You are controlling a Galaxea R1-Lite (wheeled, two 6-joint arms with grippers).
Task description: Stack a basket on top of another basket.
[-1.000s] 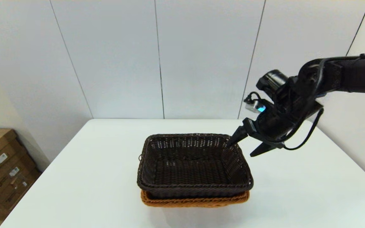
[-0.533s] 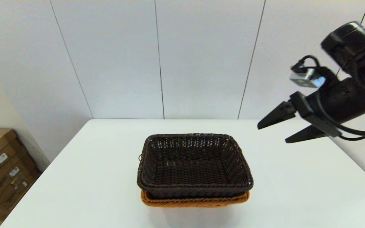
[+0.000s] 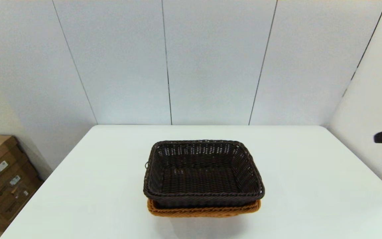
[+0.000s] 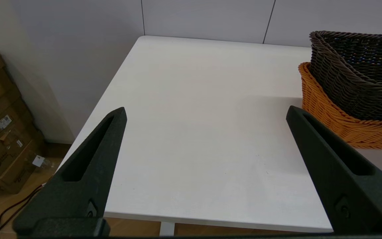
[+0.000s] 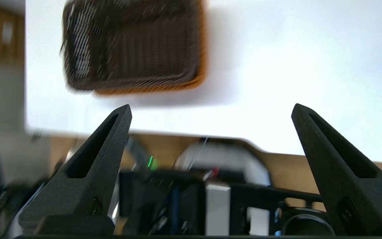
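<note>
nesting inside the orange-tan basket (image 3: 204, 210), the dark brown basket (image 3: 202, 172) sits upright, only the tan rim showing beneath its near edge. both rest on the white worktop (image 3: 95, 186), the landmark here. the right claw (image 5: 211, 113) is spread wide and holds nothing, high above the worktop's edge, well apart from the baskets. the left claw (image 4: 206, 111) is likewise wide open and empty, off the worktop's near left side, the baskets beyond one fingertip. cardboard boxes (image 3: 2, 176) stand on the floor left of the worktop.
</note>
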